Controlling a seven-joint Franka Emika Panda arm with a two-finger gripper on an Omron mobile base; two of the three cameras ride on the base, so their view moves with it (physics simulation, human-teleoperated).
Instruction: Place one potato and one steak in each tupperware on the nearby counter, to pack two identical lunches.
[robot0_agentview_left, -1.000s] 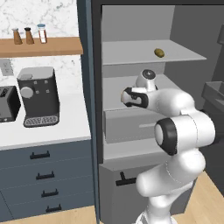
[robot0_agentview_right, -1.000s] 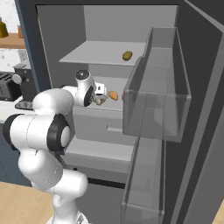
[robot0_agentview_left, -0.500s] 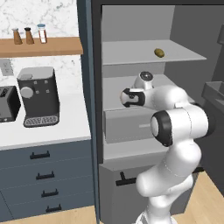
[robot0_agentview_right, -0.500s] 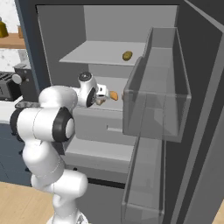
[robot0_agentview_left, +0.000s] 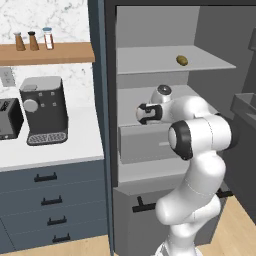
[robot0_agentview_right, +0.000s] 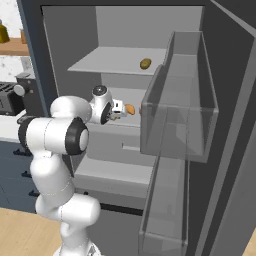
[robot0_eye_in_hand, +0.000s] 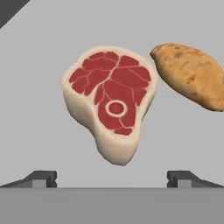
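The gripper (robot0_eye_in_hand: 112, 178) hung with its two dark fingertips (robot0_eye_in_hand: 41, 178) spread wide and nothing between them, poised over a raw steak (robot0_eye_in_hand: 111, 100) lying flat on a grey fridge shelf (robot0_eye_in_hand: 39, 96). A sweet-potato-like potato (robot0_eye_in_hand: 190, 75) lay just beside the steak, at its upper right in the hand view, the two close but apparently not touching.

From the right base view, the gripper (robot0_agentview_right: 119, 110) reached into the open fridge (robot0_agentview_right: 120, 30) at the middle shelf level, with the orange-brown potato (robot0_agentview_right: 129, 109) showing just past it. From the left base view, the gripper (robot0_agentview_left: 145, 113) sat over that same shelf, above a grey drawer (robot0_agentview_left: 142, 145). A second potato (robot0_agentview_left: 182, 61) rested alone on the upper shelf (robot0_agentview_left: 150, 62), well apart from the hand.

The fridge door (robot0_agentview_right: 200, 130) stood swung open at the right. To the left ran the white counter (robot0_agentview_left: 55, 145), carrying a coffee machine (robot0_agentview_left: 44, 110) and a toaster (robot0_agentview_left: 10, 118), over dark drawers (robot0_agentview_left: 50, 200).
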